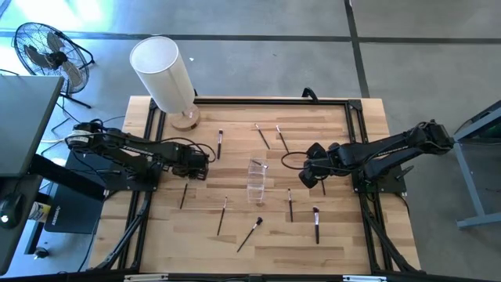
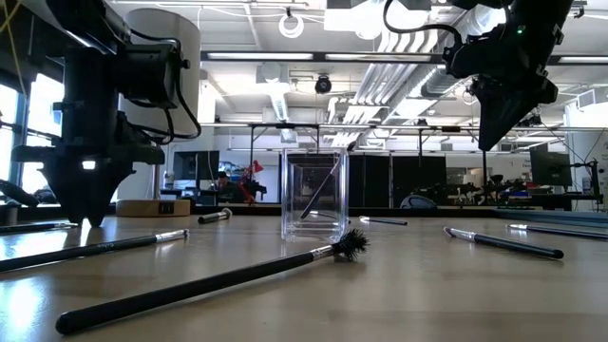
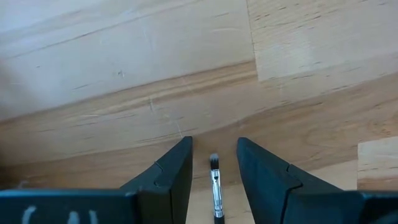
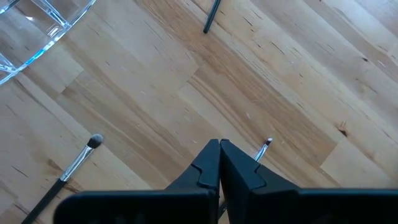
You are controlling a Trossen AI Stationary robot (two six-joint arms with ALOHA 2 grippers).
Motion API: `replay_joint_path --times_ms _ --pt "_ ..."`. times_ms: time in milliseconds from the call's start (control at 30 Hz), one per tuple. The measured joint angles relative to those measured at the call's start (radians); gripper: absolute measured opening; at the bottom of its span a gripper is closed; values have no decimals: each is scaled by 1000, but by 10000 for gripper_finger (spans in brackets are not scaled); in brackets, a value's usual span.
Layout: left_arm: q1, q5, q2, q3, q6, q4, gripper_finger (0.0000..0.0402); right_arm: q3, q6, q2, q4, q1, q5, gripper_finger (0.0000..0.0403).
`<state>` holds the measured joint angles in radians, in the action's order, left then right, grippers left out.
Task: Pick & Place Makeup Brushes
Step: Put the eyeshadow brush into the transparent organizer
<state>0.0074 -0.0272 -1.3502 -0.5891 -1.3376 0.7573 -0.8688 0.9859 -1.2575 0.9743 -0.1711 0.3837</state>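
**Brushes mostly still on the table, left arm lined up on one**

From the low camera, the nearest thing to me is a fluffy-tipped brush [image 2: 218, 280] lying across the front of the table [image 1: 360, 235], with more makeup brushes [image 1: 316, 225] scattered flat around it toward the front edge. Mid-table stands the clear cup [image 1: 256, 180]; one thin stick seems to lean inside it, so I judge one placed at most, though I can't be certain through the plastic.

The left gripper [image 3: 213, 163] is down near the table's left side, fingers apart, straddling a small silver-ferruled brush [image 3: 216, 186] without closing on it yet. The right gripper [image 4: 220, 163] hangs above the right side, fingers pressed together and empty, with a brush [image 4: 263, 149] lying just beside it below.

Further back, three more brushes lie near the rear edge. At the back-left corner stands a white cylinder [image 1: 162, 72].

I'd call this early: roughly nine brushes left to collect.
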Motion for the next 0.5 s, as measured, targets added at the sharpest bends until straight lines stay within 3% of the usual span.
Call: replay_joint_path --times_ms 267,500 --pt "-4 28 -4 -57 25 77 126 0 0 0 0 0 1 3" --pt "-3 -20 -3 -60 27 86 126 0 0 0 -7 0 2 5"
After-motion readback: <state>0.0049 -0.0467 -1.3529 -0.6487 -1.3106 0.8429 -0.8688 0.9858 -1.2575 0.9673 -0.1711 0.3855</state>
